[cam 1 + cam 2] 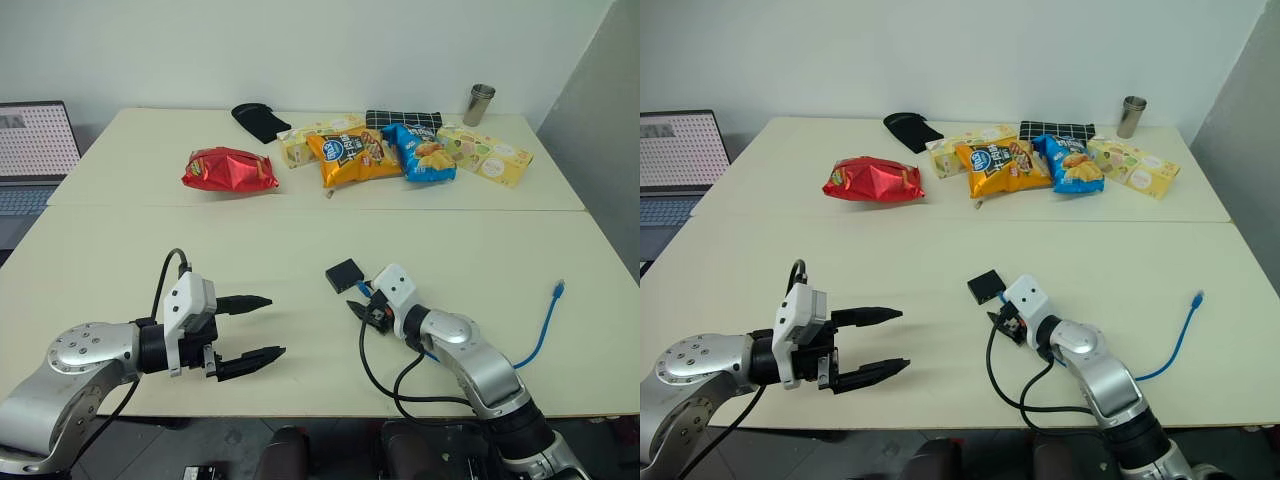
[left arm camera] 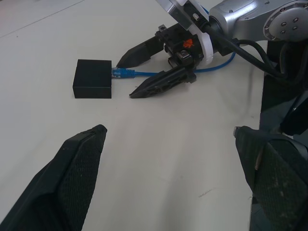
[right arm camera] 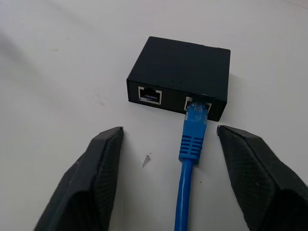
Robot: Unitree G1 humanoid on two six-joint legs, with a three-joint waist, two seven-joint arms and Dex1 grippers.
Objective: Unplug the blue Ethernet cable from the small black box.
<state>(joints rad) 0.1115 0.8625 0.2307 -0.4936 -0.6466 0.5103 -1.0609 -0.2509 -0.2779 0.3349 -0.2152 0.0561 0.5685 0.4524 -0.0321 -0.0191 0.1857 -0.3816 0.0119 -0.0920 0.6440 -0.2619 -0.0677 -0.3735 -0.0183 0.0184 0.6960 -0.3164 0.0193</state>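
Blue Ethernet cable (image 3: 193, 139) still plugged into small black box (image 3: 182, 74) on the table (image 1: 300, 250). Right end effector (image 3: 168, 159) with fingers apart on both sides of the plug, not touching. Left end effector (image 1: 248, 327) wide apart, holding nothing.

laptop (image 1: 35, 150) — cut off by the left edge | blue Ethernet cable (image 1: 545, 325) — middle stretch hidden behind the right arm | snack bags' print (image 1: 350, 155) — too small to read | right gripper (image 3: 168, 173) — finger bases cut off at the frame's edge
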